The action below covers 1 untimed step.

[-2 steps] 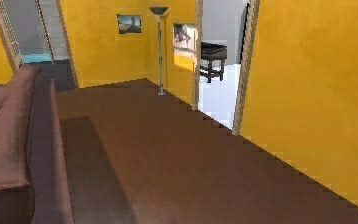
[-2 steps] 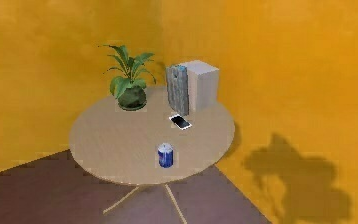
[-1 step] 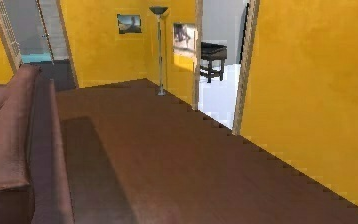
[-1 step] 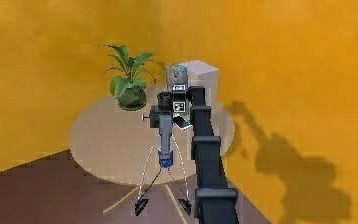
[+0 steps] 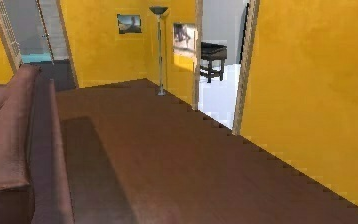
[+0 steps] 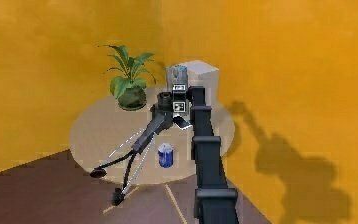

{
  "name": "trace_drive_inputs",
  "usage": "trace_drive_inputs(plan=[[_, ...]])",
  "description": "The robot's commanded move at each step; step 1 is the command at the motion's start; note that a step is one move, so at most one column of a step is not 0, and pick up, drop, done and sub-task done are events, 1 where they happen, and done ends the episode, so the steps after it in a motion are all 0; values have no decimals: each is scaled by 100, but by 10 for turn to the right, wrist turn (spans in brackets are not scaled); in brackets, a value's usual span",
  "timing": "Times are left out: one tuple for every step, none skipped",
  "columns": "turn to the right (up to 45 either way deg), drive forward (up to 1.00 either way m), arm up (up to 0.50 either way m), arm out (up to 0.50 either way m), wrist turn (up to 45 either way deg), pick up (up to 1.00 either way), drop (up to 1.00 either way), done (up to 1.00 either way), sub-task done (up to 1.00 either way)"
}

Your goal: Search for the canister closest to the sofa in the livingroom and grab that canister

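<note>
Barely legible: jaws near blue canister

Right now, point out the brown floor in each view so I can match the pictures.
Forward view: brown floor spreads from the sofa at the left to the orange walls.
Arm side view: brown floor in the lower left corner, before the round table.
Shared landmark: the orange walls.
</note>
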Motion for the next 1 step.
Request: trace_drive_inputs(plan=[[0, 0, 0, 0, 450, 0, 0, 0, 0]])
